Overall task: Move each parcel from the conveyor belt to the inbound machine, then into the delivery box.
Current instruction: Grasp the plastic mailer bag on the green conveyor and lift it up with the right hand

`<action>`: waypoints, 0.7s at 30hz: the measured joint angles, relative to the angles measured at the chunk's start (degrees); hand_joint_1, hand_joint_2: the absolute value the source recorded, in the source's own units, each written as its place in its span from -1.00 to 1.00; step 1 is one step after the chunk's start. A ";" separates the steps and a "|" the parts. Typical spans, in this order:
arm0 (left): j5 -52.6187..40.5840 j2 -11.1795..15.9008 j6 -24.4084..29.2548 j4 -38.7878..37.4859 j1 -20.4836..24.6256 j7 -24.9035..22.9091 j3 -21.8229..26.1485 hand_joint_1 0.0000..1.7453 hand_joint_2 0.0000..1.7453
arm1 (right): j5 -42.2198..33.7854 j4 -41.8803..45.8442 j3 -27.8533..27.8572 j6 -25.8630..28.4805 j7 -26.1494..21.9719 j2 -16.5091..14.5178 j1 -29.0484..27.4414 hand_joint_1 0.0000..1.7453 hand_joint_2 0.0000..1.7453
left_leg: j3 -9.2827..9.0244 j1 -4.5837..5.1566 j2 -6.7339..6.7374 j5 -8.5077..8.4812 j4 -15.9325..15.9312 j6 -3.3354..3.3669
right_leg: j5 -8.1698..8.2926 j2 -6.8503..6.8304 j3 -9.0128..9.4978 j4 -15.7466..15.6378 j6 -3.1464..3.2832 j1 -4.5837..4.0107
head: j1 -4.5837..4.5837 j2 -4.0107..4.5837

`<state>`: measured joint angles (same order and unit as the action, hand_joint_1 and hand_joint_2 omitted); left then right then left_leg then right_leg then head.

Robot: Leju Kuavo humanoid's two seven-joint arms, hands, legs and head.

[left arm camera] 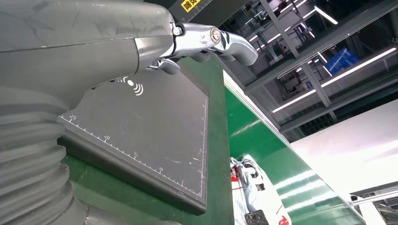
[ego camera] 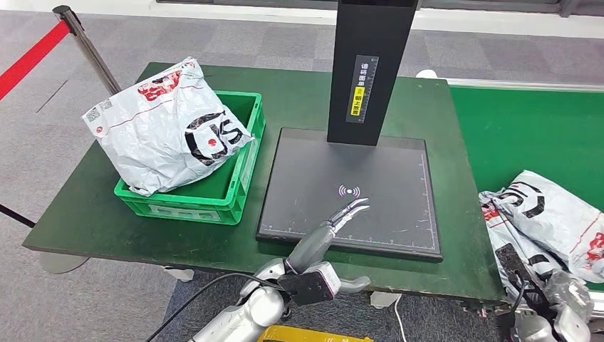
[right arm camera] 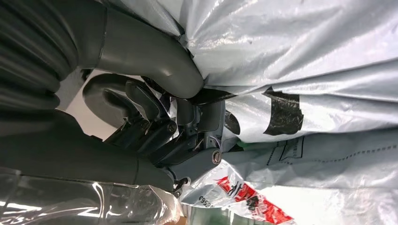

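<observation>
On the dark green table (ego camera: pixel 92 214), at its left, a green plastic crate (ego camera: pixel 238 182) holds a crumpled grey plastic mailer bag with red and black print (ego camera: pixel 167 128), which leans out over the crate's left rim. Beside the crate lies the flat black scanner pad with a wireless symbol (ego camera: pixel 384 178) under a black upright post (ego camera: pixel 370 71). The left hand (ego camera: pixel 335 221) hovers over the pad's near edge, fingers extended together, holding nothing. On the green conveyor belt (ego camera: pixel 513 135) to the right, the right hand (right arm camera: pixel 183 126) has its fingers closed into a second grey printed parcel (ego camera: pixel 552 214).
</observation>
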<state>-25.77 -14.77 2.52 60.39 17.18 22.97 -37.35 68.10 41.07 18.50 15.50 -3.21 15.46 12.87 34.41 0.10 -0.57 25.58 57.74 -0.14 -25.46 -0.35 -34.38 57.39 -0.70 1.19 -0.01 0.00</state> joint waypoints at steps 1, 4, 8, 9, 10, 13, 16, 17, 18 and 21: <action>0.00 0.01 0.02 -0.02 0.00 -0.01 0.00 -1.00 1.00 | -0.28 0.15 0.16 0.05 -0.07 -0.11 -0.03 1.00 1.00 | 0.00 0.00 0.00 0.00 0.00 0.00 | 0.00 0.00 0.00 0.00 0.00 0.00 | 0.00 0.00; -0.01 0.02 0.23 -0.04 -0.01 -0.07 0.00 -1.00 1.00 | -3.99 1.33 0.79 -0.15 -2.08 -0.61 -0.45 1.00 1.00 | 0.01 0.00 0.00 0.00 0.00 0.00 | 0.00 0.00 0.00 0.00 0.00 0.00 | 0.00 0.00; -0.11 0.06 0.77 -0.06 -0.09 -0.29 0.00 -1.00 1.00 | -13.58 6.03 2.26 -1.41 -6.09 -2.18 -2.09 1.00 1.00 | 0.01 0.00 0.02 0.00 0.00 0.00 | 0.00 0.02 -0.01 0.01 0.00 0.00 | -0.01 0.00; -0.22 0.07 0.93 -0.06 -0.11 -0.37 0.00 -1.00 1.00 | -15.80 7.94 2.45 -1.45 -6.54 -2.66 -2.78 1.00 1.00 | 0.01 0.00 0.02 0.00 0.00 0.00 | 0.00 0.02 -0.01 0.01 0.00 0.00 | -0.01 0.00; -0.35 0.08 1.08 -0.04 -0.14 -0.45 0.00 -1.00 1.00 | -17.88 9.99 2.48 -1.51 -6.88 -3.09 -3.53 1.00 1.00 | 0.01 0.00 0.02 0.00 0.00 0.00 | 0.00 0.02 -0.01 0.01 0.00 0.00 | -0.01 0.00; -0.68 0.15 1.44 -0.02 -0.28 -0.56 0.00 -1.00 1.00 | -22.77 16.65 2.48 -1.83 -7.45 -4.27 -5.51 1.00 1.00 | 0.00 0.00 0.04 0.00 -0.01 0.00 | 0.00 0.03 -0.03 0.01 0.00 -0.01 | 0.00 0.00; -0.79 0.25 1.58 -0.02 -0.59 -0.57 0.00 -1.00 1.00 | -23.99 22.44 2.48 -1.60 -6.91 -5.13 -7.24 1.00 1.00 | 0.02 0.00 0.00 0.00 -0.01 0.00 | 0.00 -0.01 -0.03 0.01 0.00 0.00 | 0.00 0.00; -0.83 0.30 1.60 -0.02 -0.72 -0.57 0.00 -1.00 1.00 | -24.16 24.13 2.48 -1.43 -6.81 -5.38 -7.75 1.00 1.00 | 0.02 0.00 -0.01 0.00 -0.01 0.00 | 0.00 -0.02 -0.03 0.01 0.00 0.00 | 0.00 0.00; -0.86 0.35 1.62 -0.02 -0.83 -0.56 0.00 -1.00 1.00 | -24.34 25.68 2.48 -1.28 -6.76 -5.60 -8.21 1.00 1.00 | 0.03 0.00 -0.01 0.00 -0.01 0.00 | 0.00 -0.02 -0.03 0.01 0.00 0.00 | 0.00 0.00; -0.87 0.44 1.63 -0.02 -1.00 -0.54 0.01 -1.00 1.00 | -25.03 29.90 2.48 -1.28 -6.51 -6.22 -9.56 1.00 1.00 | 0.03 0.00 -0.01 0.00 -0.01 0.00 | 0.00 -0.02 -0.03 0.01 0.00 0.00 | -0.01 0.00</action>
<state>-26.64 -14.34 4.15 60.37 16.18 22.44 -37.34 43.07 70.97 20.98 14.22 -9.72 9.23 3.31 34.44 0.10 -0.58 25.58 57.73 -0.15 -25.46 -0.36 -34.41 57.40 -0.70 1.19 -0.02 0.00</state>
